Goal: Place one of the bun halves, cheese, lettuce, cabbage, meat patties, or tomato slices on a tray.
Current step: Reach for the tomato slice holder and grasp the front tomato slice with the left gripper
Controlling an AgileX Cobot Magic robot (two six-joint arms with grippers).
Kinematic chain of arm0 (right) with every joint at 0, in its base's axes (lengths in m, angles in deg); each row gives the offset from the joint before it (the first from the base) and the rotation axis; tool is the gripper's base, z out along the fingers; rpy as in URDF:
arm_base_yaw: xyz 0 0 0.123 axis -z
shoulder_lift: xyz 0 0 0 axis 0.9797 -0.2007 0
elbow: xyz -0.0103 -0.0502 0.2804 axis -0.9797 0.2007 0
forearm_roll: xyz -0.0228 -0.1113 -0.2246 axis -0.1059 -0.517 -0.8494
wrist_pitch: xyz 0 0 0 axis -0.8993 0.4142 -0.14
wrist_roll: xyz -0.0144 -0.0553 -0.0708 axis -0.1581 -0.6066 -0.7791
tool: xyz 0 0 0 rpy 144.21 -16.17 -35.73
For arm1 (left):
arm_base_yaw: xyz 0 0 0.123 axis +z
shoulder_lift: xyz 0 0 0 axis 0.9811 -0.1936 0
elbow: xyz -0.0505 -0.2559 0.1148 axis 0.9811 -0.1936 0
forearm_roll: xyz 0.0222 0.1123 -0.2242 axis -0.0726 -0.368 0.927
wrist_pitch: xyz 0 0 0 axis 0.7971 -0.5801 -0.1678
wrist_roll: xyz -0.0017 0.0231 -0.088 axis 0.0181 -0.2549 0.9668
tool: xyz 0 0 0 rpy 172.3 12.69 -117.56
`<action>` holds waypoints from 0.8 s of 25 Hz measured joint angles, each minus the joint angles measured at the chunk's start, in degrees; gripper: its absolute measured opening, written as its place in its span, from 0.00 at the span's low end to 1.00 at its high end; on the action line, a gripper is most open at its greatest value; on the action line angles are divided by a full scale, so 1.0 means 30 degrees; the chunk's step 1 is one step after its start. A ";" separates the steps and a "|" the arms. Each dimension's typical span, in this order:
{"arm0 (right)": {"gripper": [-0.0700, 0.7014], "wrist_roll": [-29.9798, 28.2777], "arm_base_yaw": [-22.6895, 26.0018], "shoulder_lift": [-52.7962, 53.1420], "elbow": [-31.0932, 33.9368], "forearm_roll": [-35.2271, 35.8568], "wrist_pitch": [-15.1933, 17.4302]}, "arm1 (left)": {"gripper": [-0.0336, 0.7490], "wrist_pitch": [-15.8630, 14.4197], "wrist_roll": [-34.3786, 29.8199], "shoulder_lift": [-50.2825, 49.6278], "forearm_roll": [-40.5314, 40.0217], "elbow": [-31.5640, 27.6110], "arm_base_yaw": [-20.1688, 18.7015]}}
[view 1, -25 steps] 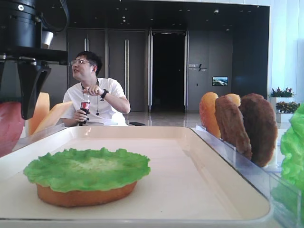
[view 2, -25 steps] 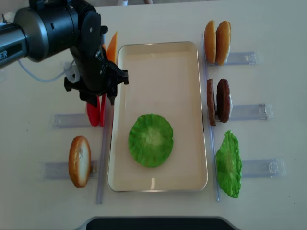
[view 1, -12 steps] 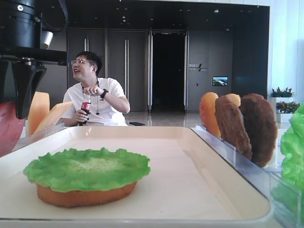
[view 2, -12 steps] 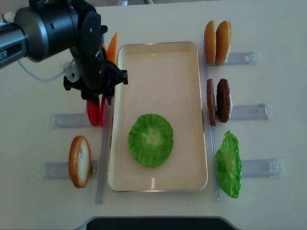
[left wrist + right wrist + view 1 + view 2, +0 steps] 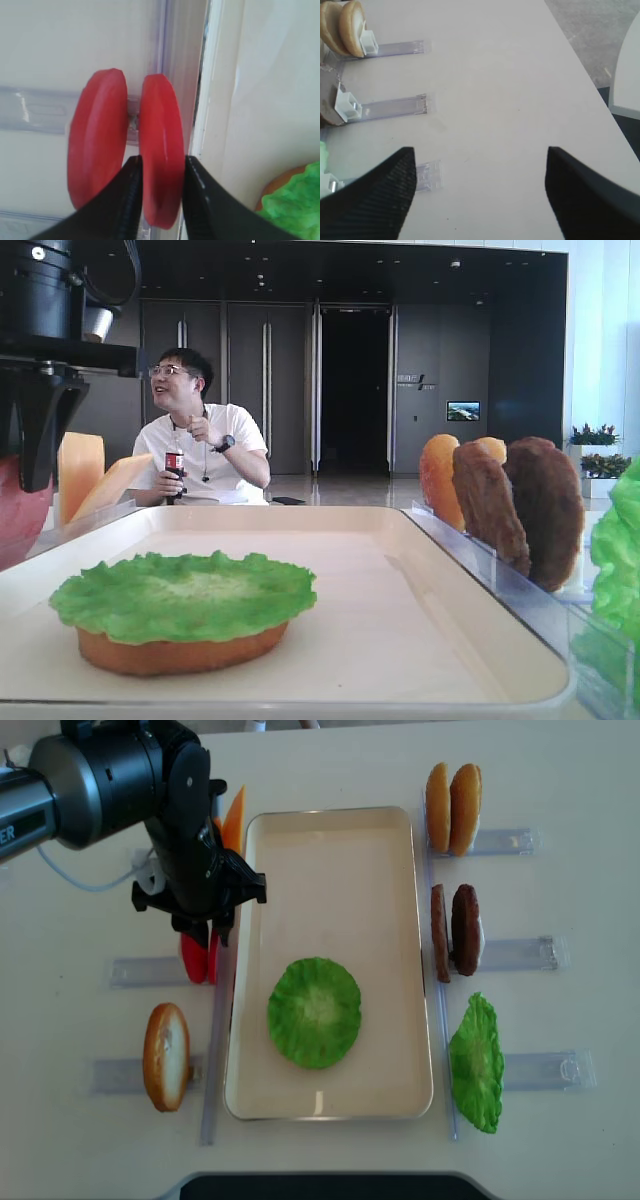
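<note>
At the near middle of the tray (image 5: 400, 960), 1 lettuce (image 5: 314, 1012) leaf lies on a bun half (image 5: 180, 650). Left of the tray, 2 tomato slices (image 5: 161, 155) stand on edge in a clear rack (image 5: 140, 971). The left end effector (image 5: 161, 186) straddles the right slice, jaws narrow, pressing both faces. It looks stiff, light and smooth; face grip suits. Right end effector (image 5: 480, 195): wide, empty.

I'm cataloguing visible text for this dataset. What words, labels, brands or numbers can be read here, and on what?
None can be read.
White marking on the black robot arm: cut off, unreadable.
Red label on the man's dark drink bottle: too small.
Pale wall sign beside the dark doorway: blurred.
</note>
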 joint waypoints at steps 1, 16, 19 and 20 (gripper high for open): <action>0.79 0.0000 0.0000 0.0000 0.0000 0.0000 0.0000 | 0.31 0.0000 -0.0006 0.0000 0.0000 0.0000 0.0000; 0.79 0.0000 0.0000 0.0000 0.0000 0.0000 0.0000 | 0.12 -0.0192 -0.0060 0.0278 -0.0129 0.0021 0.0000; 0.79 0.0000 0.0000 0.0000 0.0000 0.0000 0.0000 | 0.12 -0.0453 -0.0097 0.1343 -0.0112 0.0021 0.0000; 0.79 0.0000 0.0000 0.0000 0.0000 0.0000 0.0000 | 0.12 -0.0627 -0.0182 0.1839 -0.0112 0.0021 0.0000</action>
